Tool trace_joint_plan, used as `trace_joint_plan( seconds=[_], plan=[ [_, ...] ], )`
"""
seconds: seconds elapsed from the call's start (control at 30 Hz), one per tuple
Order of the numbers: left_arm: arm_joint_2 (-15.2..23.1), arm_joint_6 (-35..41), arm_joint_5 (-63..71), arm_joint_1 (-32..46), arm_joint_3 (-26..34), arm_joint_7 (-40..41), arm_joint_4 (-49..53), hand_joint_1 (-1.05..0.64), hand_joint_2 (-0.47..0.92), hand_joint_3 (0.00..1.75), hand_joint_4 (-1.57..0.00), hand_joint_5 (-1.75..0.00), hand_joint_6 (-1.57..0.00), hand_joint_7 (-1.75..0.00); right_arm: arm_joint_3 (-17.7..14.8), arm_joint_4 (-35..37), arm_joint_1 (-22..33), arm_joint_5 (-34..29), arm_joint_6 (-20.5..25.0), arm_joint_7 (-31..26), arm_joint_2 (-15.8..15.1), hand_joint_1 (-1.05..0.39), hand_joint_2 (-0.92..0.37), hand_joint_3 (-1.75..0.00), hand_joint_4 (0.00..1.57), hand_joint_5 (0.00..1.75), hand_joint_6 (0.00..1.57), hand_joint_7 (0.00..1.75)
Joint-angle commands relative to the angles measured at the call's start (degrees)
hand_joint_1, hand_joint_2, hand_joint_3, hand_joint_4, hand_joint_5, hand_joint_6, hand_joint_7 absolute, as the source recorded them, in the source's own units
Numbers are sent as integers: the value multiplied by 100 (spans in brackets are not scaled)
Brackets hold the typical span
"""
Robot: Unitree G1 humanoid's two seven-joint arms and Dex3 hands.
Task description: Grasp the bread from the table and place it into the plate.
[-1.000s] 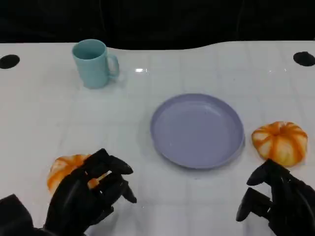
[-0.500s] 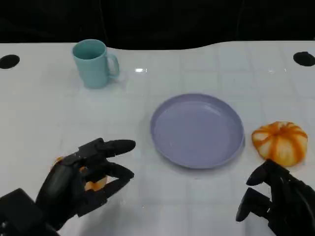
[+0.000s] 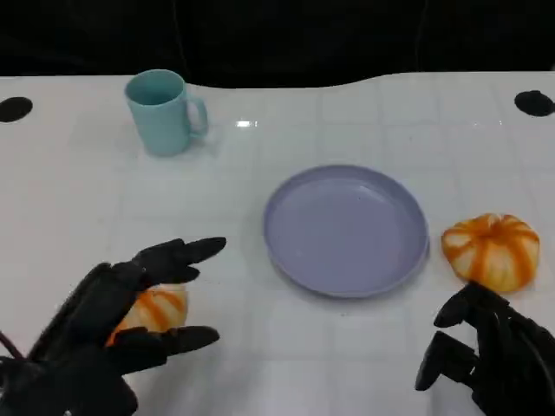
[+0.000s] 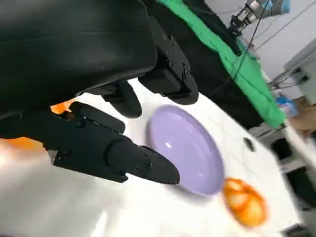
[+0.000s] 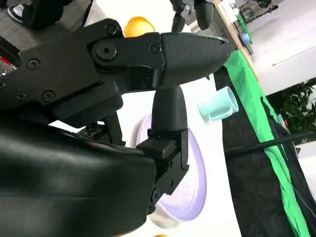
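Left hand (image 3: 108, 325) sits at the table's near left corner, fingers spread wide at an orange bread (image 3: 154, 308), one finger on the far side and one on the near side; whether they touch the bread cannot be told, and the bread rests on the white table (image 3: 260, 364), not lifted. Left wrist view: same hand (image 4: 98, 123) with fingers apart, a bit of orange bread (image 4: 22, 143) behind them, the purple plate (image 4: 190, 153) beyond, and another orange bread (image 4: 246, 201) past the plate. Right hand (image 3: 490, 347) is at the near right corner, fingers curled in, holding nothing. Second bread (image 3: 491, 250) lies just beyond the right hand, close to the plate's right rim but apart from it. Plate (image 3: 347, 230) is mid-table, slightly right of centre, nothing in it. Teal mug (image 3: 162, 111) stands upright near the far left edge, handle pointing right. Right wrist view: right hand (image 5: 148, 98) fingers close up, plate (image 5: 192, 192) and mug (image 5: 218, 104) past them, a bread (image 5: 138, 25) further off.
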Motion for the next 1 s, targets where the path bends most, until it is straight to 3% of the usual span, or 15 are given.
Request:
trace_joint_plan(
  seconds=[0.03,0.17,0.27,0.37,0.5,1.0],
  plan=[
    [345,-113,544,-36,-10,239,-214,-37,83,0,-23,-50,-45,0,-52,-59,-19,16,48,-39,-58,-53,-92,-43,62,175,43,166],
    [419,-171,689,-41,-39,322,-227,-35,82,0,-21,-50,-44,0,-54,-74,-19,6,70,-55,-55,-53,-92,-42,62,175,43,167],
    [756,289,1547,-52,-128,127,-670,-29,81,0,-9,-43,-35,0,-70,-49,-41,28,73,-15,-76,-54,-92,-42,62,175,43,167],
    [827,451,1795,-45,-191,156,-806,-27,79,0,-6,-41,-34,0,-71,-47,-44,26,72,-6,-84,-54,-92,-42,62,175,43,167],
    [1205,819,2705,-140,-392,-132,-1061,-27,78,0,0,-36,-30,-1,-80,-14,-50,42,70,-37,-40,-53,-92,-41,63,175,45,166],
    [1384,1751,4060,-727,-1075,-1138,-1025,-28,77,0,-1,-27,-24,0,-68,-59,-32,57,68,14,-73,-54,-92,-43,62,175,46,165]
  ],
)
